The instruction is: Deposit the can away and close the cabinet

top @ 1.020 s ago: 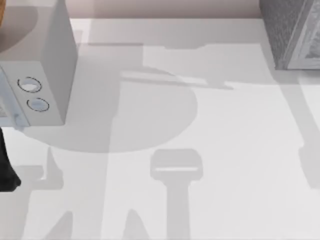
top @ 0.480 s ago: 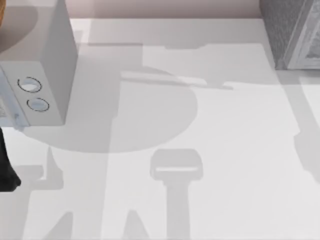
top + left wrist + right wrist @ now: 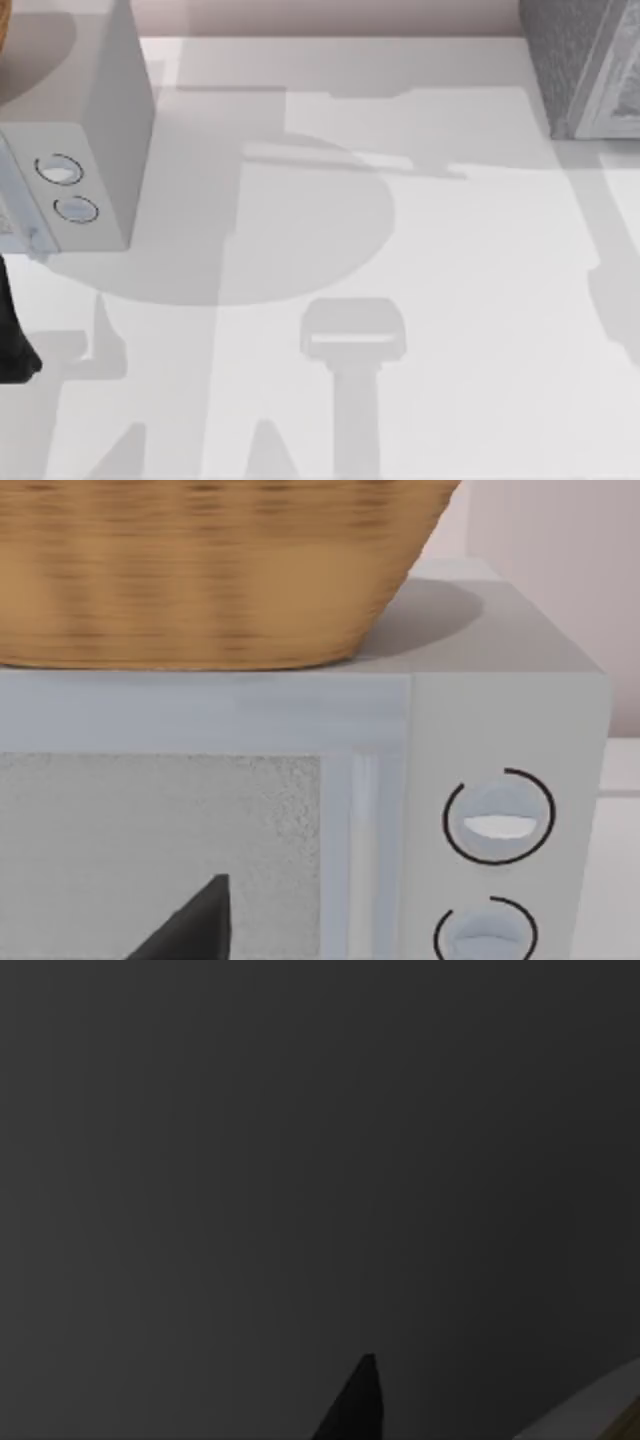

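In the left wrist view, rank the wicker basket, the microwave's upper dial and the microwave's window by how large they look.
1. wicker basket, cut off by the frame.
2. microwave window, also cut off, so its place against the basket is unsure.
3. upper dial, clearly smallest.

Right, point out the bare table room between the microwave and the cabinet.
The table lies bare from the microwave at its left across to the grey cabinet at its far right corner. Crowded: the microwave's top, under a wicker basket.

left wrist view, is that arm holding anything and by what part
Cannot be told: one dark finger tip shows before the microwave, with no can in sight.
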### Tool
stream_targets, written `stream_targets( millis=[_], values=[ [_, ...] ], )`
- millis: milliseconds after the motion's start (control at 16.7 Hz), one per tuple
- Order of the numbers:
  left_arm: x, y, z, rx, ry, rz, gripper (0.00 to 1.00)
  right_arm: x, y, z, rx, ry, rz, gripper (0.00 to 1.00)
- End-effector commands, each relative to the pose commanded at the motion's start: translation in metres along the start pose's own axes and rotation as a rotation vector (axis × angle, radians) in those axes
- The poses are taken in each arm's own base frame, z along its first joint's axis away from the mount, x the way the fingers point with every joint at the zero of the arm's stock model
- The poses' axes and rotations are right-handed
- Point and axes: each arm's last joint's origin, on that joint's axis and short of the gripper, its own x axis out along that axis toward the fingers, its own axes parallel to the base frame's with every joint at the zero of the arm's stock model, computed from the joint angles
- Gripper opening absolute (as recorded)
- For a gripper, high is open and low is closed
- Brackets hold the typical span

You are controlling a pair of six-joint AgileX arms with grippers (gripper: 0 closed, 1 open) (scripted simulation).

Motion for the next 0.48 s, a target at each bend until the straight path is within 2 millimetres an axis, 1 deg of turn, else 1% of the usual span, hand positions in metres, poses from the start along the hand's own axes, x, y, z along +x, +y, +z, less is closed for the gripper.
stream_targets(
  millis=[420, 480],
  values=[
    [0.0000, 0.0000, 0.0000, 0.000, 0.000, 0.000, 1.00, 0.0000, 0.0000, 0.0000, 0.000, 0.000, 0.000, 0.98],
    [0.0000, 0.0000, 0.0000, 0.000, 0.000, 0.000, 1.00, 0.0000, 0.0000, 0.0000, 0.000, 0.000, 0.000, 1.00]
  ],
)
